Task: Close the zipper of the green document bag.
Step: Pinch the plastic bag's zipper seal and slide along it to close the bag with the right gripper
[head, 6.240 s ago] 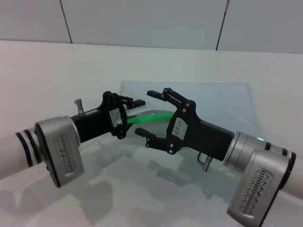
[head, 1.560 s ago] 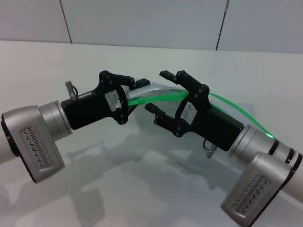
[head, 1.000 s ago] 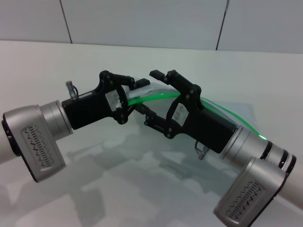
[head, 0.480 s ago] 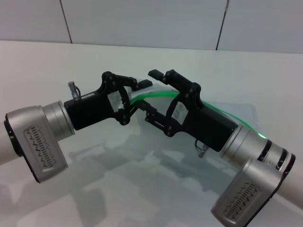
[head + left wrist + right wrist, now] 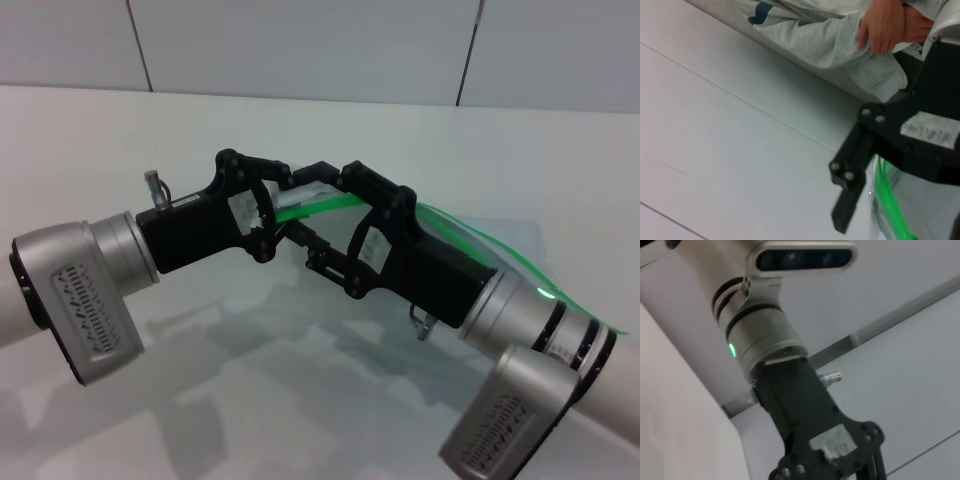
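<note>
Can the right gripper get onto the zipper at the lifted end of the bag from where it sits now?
Probably yes. The right gripper sits right at the zipper, its fingers around the strip just beside the left gripper, which holds the raised end of the green document bag. Nothing stands between them; whether it has the slider is hidden.

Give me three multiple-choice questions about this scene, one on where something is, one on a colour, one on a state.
1. Where is the zipper end nearest the left pincer?
A. lifted above the table
B. flat on the table
C. off the table's edge

2. What colour is the zipper?
A. red
B. bright green
C. black

3. How does the document bag lie?
A. rolled up
B. fully flat
C. one edge raised, arching

Answers: 1 A, the strip sits up between the left pincer and the right pincer; 2 B, green in the head and left wrist views; 3 C, the strip curves up from the table.
</note>
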`<state>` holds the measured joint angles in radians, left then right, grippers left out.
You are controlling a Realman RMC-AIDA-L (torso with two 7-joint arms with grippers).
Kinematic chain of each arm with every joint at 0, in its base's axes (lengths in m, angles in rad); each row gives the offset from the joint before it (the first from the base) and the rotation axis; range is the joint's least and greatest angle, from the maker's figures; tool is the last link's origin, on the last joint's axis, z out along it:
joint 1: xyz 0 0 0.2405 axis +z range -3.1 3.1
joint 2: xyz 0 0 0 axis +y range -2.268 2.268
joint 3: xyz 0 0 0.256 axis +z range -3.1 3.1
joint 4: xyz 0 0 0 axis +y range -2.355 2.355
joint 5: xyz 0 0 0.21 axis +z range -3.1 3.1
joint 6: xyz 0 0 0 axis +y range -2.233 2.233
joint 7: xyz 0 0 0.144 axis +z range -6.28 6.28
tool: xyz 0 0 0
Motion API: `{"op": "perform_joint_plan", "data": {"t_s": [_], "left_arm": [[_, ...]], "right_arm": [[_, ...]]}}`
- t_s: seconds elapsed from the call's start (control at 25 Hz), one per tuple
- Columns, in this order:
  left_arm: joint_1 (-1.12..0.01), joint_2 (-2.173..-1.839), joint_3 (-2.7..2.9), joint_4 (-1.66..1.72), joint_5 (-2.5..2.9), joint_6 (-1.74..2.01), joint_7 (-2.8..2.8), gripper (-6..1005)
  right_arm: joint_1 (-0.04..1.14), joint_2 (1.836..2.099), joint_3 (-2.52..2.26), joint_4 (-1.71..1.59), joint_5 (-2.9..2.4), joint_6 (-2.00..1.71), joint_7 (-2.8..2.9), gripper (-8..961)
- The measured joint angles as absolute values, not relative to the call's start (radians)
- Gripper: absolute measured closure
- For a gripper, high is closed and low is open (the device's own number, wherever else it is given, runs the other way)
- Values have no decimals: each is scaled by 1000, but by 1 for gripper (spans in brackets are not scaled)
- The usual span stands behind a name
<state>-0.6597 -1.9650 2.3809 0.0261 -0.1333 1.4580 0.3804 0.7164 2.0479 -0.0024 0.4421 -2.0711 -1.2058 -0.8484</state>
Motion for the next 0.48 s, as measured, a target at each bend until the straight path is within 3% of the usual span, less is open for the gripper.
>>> {"op": "perform_joint_plan", "data": {"t_s": [0.48], "left_arm": [[-660,-1965,2384,26,-135,1459,380,945]], "right_arm": [[716,2048,-3,463,-2072,-1190,-912,364]]}}
